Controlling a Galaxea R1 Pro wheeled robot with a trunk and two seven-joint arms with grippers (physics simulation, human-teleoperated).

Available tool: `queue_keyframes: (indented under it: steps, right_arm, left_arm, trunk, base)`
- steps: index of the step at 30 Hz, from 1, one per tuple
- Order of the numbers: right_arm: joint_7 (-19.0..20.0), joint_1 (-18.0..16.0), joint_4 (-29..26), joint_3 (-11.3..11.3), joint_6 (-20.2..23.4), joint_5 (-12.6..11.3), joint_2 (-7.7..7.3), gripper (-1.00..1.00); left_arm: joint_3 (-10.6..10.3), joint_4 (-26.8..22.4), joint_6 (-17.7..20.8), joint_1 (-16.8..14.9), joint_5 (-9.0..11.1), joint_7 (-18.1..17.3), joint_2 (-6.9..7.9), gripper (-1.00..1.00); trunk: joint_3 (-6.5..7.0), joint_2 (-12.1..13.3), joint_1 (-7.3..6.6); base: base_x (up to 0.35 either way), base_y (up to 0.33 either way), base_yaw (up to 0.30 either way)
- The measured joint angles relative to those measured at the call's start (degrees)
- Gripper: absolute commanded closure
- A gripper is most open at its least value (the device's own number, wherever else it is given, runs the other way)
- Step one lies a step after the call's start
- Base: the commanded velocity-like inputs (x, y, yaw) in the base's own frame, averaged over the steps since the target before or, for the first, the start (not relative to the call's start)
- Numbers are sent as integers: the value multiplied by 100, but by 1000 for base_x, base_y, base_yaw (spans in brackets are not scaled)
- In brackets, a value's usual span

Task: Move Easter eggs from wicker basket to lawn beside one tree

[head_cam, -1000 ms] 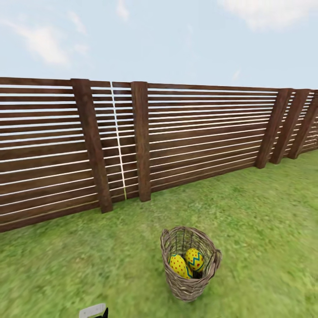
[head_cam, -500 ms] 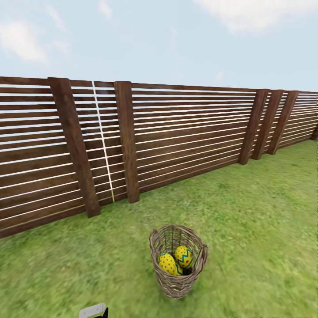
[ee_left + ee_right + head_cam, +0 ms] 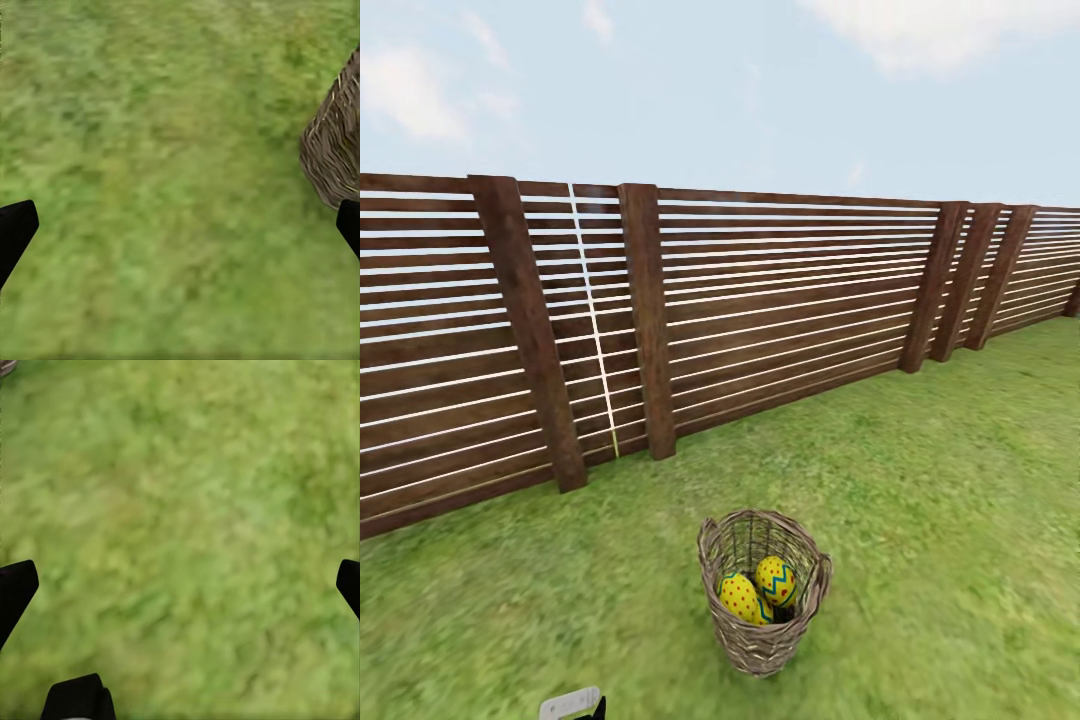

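Brown fence (image 3: 660,320) boards run along the back of the green lawn (image 3: 960,480), under a pale blue sky. From a second ago the whole picture has slid a little to the left, so the camera turned and the things themselves did not move. In the last half second nothing shifts at all, so I think the robot has stopped and is ready to reach.

Low on the left, the left gripper (image 3: 180,232) hangs over bare grass with its fingers (image 3: 15,229) spread wide and holding nothing. Next comes the wicker basket (image 3: 763,590), standing upright on the grass close in front. Two Easter eggs (image 3: 758,590) sit inside it, touching each other. A third egg may be hidden under them; I cannot tell.

Further right, the right gripper (image 3: 180,592) also has its fingers (image 3: 15,589) wide over plain grass.
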Motion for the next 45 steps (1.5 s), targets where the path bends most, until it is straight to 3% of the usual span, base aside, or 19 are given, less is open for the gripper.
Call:
queue_keyframes:
  steps: [30,45]
  right_arm:
    - [37,0,-84,-46,4,-30,-14,-100]
    - [0,0,-96,-50,74,-35,-25,-100]
  left_arm:
    - [-4,2,7,0,-6,-9,-3,-100]
    - [-3,1,9,0,-4,-9,-4,-100]
  trunk:
    - [500,1122,-615]
    - [651,1724,-944]
  base:
    - [0,0,1]
    - [0,0,64]
